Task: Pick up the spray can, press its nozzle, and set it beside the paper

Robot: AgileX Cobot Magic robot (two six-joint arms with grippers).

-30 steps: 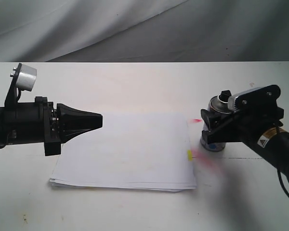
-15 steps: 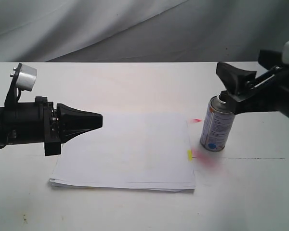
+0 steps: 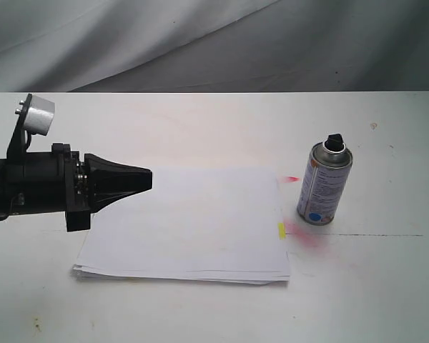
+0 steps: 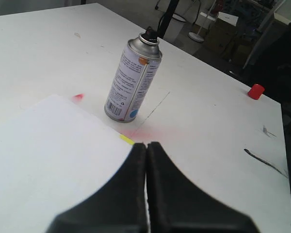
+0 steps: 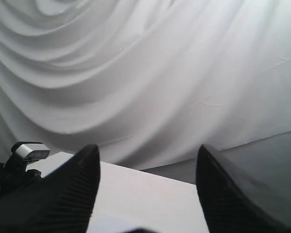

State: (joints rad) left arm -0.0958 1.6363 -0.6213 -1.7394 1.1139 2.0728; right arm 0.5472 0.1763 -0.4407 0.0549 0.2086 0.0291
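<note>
The spray can (image 3: pixel 324 184) stands beside the paper's (image 3: pixel 186 221) edge (left gripper (image 4: pixel 146 145) closed, right gripper (image 5: pixel 148 150) spread).

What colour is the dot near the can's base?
Blue; the dot shows best in the exterior view.

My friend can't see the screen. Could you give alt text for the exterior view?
A small silver spray can stands upright, uncapped, on a white table, just right of a stack of white paper, with pink spray marks between them. From the left, a black gripper, shut, points toward the can.
</note>
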